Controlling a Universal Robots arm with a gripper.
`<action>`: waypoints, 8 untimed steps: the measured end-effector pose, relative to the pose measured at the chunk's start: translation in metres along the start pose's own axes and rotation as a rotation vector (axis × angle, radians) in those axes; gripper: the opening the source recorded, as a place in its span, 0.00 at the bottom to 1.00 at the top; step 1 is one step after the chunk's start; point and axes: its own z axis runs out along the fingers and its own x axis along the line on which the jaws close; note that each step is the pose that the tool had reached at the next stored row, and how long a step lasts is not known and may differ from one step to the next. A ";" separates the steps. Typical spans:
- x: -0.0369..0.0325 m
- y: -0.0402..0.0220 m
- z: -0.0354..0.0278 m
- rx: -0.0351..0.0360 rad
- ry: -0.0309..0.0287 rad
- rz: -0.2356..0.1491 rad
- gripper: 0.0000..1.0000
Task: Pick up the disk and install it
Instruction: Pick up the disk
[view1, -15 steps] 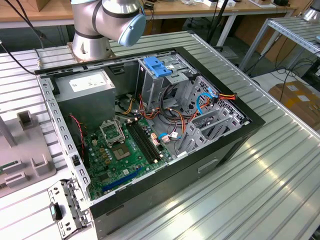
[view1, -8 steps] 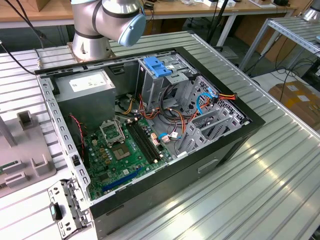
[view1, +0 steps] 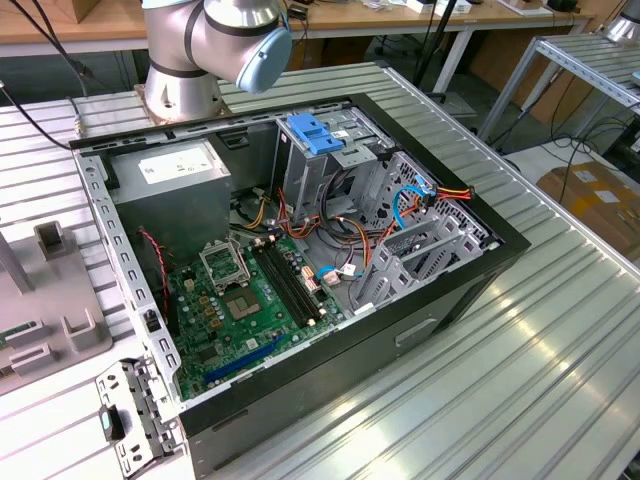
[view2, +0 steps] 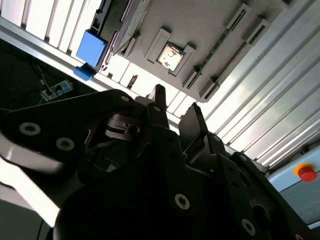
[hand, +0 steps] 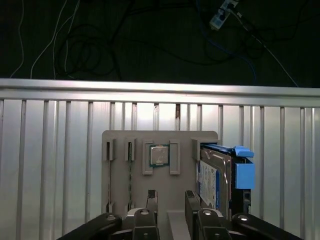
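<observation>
The gripper (hand: 171, 201) was released, its fingers (hand: 151, 199) apart with nothing between them and its body cut off at the frame edge in the first wrist view. Near it but untouched, the disk (hand: 214, 181) stood on edge in an end slot of the grey fixture (hand: 120, 175), its lower end hidden behind the gripper. In the exterior view the arm (view1: 215, 40) rose at 11 o'clock of the open computer case (view1: 420, 330).

Open black computer case (view1: 430, 322) is lying on the ribbed aluminium desk (view1: 540, 380), green motherboard (view1: 235, 310) facing up, grey power-supply box (view1: 172, 190) and light-blue plastic bracket (view1: 312, 133) sitting inside. A grey slotted holder (hand: 120, 141) is cradling a small square silver chip (hand: 159, 155).
</observation>
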 end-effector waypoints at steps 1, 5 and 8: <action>0.0000 0.0000 0.0000 0.0000 0.0000 -0.001 0.42; 0.0000 0.0000 0.0000 -0.0001 0.0002 -0.004 0.54; 0.0000 0.0000 0.0000 -0.0001 0.0002 -0.006 0.54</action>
